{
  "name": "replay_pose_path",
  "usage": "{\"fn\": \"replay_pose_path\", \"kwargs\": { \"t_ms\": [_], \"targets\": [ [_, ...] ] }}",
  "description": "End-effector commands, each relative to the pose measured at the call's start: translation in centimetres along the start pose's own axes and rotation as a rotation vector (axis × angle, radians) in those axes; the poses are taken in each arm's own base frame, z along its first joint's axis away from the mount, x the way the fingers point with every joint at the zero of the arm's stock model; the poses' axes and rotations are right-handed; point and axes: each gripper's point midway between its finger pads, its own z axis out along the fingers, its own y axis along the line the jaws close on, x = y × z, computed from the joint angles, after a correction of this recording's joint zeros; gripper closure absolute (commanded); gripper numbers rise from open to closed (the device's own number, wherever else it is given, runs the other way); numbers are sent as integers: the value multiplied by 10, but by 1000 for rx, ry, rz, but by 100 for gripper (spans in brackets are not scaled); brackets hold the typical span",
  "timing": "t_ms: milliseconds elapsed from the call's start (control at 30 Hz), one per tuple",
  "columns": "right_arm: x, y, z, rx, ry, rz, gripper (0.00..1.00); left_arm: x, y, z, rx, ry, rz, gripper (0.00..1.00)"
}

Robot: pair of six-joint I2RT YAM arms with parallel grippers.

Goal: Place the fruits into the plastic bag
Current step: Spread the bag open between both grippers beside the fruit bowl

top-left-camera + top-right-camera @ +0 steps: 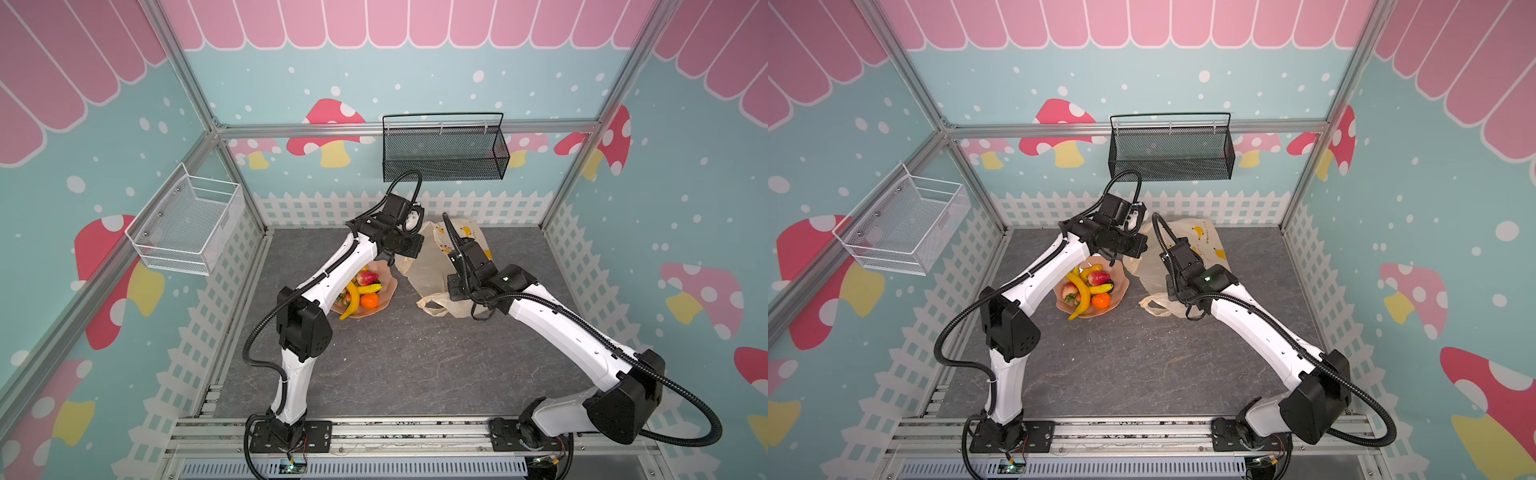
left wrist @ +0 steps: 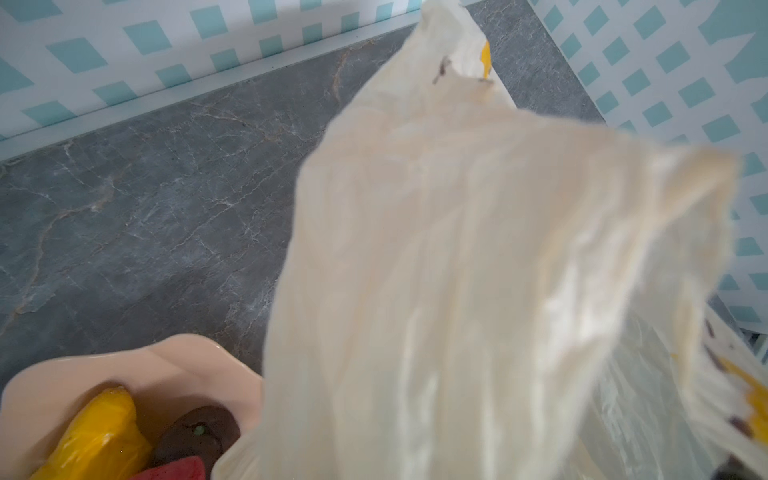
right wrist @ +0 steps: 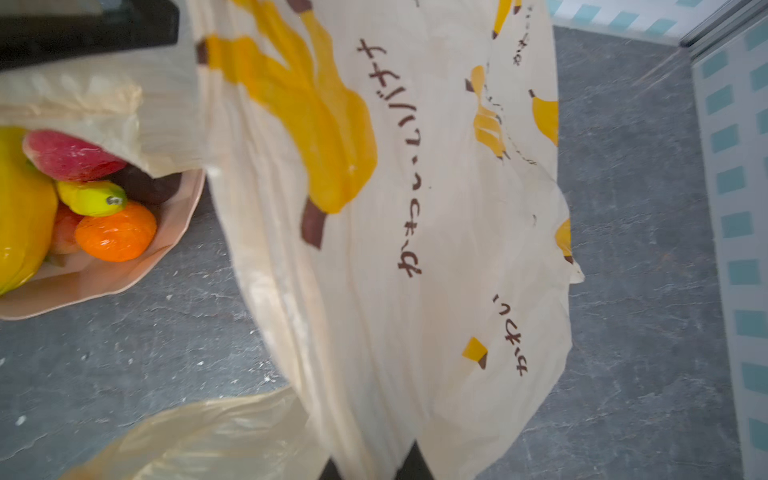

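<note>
The right gripper (image 3: 370,467) is clenched on a fold of the plastic bag (image 3: 415,249), whose film runs straight out ahead of its tips. The left gripper (image 1: 410,245) is closed too, apparently pinching the bag's far edge (the film hides its tips). Just beside that claw, on the side away from the bag, the fruits (image 1: 361,291) lie heaped in the pink dish (image 1: 392,286), none bagged. The left arm is nearer them, and the long banana (image 1: 352,301) lies in the half of the dish away from the bag.
</note>
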Motion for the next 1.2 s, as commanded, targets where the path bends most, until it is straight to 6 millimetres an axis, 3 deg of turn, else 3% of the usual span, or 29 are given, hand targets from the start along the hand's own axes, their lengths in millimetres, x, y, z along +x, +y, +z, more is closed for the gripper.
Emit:
{"fn": "replay_pose_path", "kwargs": {
  "t_ms": [0, 133, 267, 467, 600, 733, 900, 1067, 1167],
  "targets": [
    [3, 11, -22, -109, 29, 97, 100, -11, 12, -16, -2, -14, 21, 88],
    [-7, 25, -38, -208, 13, 159, 100, -18, 15, -27, 12, -39, 24, 78],
    [-15, 35, -48, -276, -1, 210, 100, -21, 12, -28, 42, -49, -14, 48],
    [-22, 46, -49, -343, -5, 305, 100, -26, 8, -16, 80, -65, -83, 38],
    [-23, 50, -44, -363, -8, 351, 100, -40, 12, -24, 56, -115, -108, 29],
    [-19, 48, -37, -372, -7, 397, 100, -63, 23, -46, 98, -198, -216, 1],
    [-11, 38, -31, -354, -2, 441, 100, -80, 13, -60, 202, -237, -274, 1],
    [-13, 23, -29, -371, -32, 511, 100, -82, -1, -61, 293, -225, -308, 1],
    [-18, 22, -29, -389, -47, 532, 100, -82, 3, -65, 269, -235, -316, 1]
  ]
}}
